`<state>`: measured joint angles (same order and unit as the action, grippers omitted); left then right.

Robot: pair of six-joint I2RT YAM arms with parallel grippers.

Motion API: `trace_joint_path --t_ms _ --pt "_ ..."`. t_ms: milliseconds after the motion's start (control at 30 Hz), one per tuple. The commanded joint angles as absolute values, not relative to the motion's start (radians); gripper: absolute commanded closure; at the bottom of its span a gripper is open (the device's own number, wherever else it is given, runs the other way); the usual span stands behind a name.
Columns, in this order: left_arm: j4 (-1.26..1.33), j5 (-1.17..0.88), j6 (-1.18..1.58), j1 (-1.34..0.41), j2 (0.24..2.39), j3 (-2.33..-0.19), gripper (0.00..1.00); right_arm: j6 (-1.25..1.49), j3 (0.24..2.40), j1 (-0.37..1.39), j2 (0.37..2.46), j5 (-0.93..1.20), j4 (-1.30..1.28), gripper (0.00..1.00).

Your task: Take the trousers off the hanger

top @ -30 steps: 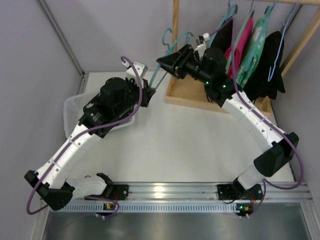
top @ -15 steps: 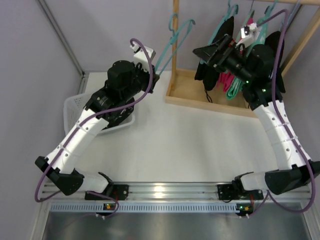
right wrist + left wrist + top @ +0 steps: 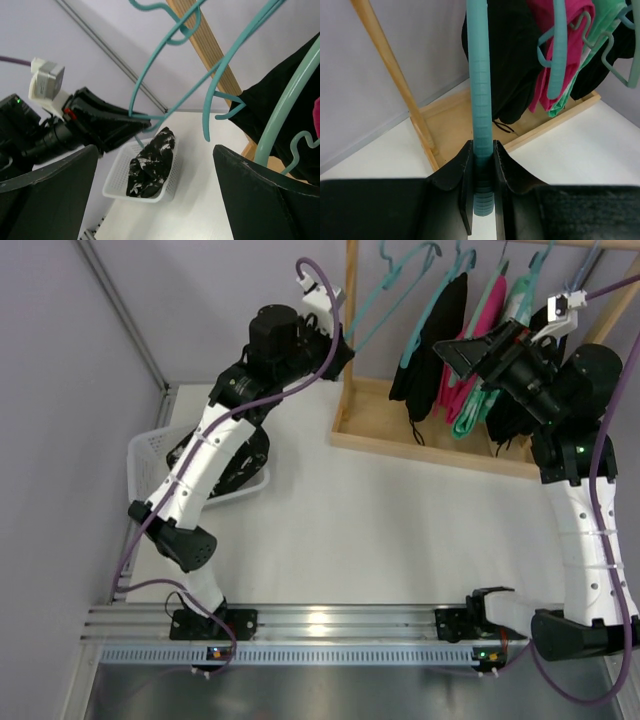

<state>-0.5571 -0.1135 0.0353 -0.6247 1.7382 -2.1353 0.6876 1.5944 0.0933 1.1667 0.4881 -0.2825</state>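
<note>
My left gripper (image 3: 338,343) is raised beside the wooden rack and shut on the bare teal hanger (image 3: 380,310). In the left wrist view the left gripper (image 3: 482,155) clamps the hanger's bar (image 3: 479,75) between both jaws. The trousers (image 3: 150,165), black with white splotches, lie crumpled in a white basket (image 3: 117,185), off the hanger. In the top view the left arm partly hides them. My right gripper (image 3: 468,348) is open and empty in front of the hung clothes. In the right wrist view the right gripper (image 3: 155,150) points toward the basket.
The white basket (image 3: 140,455) sits at the table's left. The wooden rack's post (image 3: 351,300) and base tray (image 3: 375,430) stand at the back. On its rail hang teal hangers with black (image 3: 445,330), pink (image 3: 482,330), green (image 3: 512,315) and black (image 3: 540,355) garments.
My left arm has lifted the bare hanger up and to the right, toward the rack's rail. My right arm has swung right, away from the hanger, and risen in front of the hung clothes.
</note>
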Motion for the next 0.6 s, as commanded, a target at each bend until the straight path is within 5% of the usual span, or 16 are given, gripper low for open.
trace_joint_path --t_ms 0,567 --pt "-0.517 -0.205 0.08 -0.557 1.808 -2.296 1.0 0.661 1.585 0.063 1.144 0.518 -0.279 0.01" --pt "-0.466 -0.399 0.185 -0.502 2.022 -2.493 1.0 0.663 1.537 0.023 1.101 0.531 -0.27 0.01"
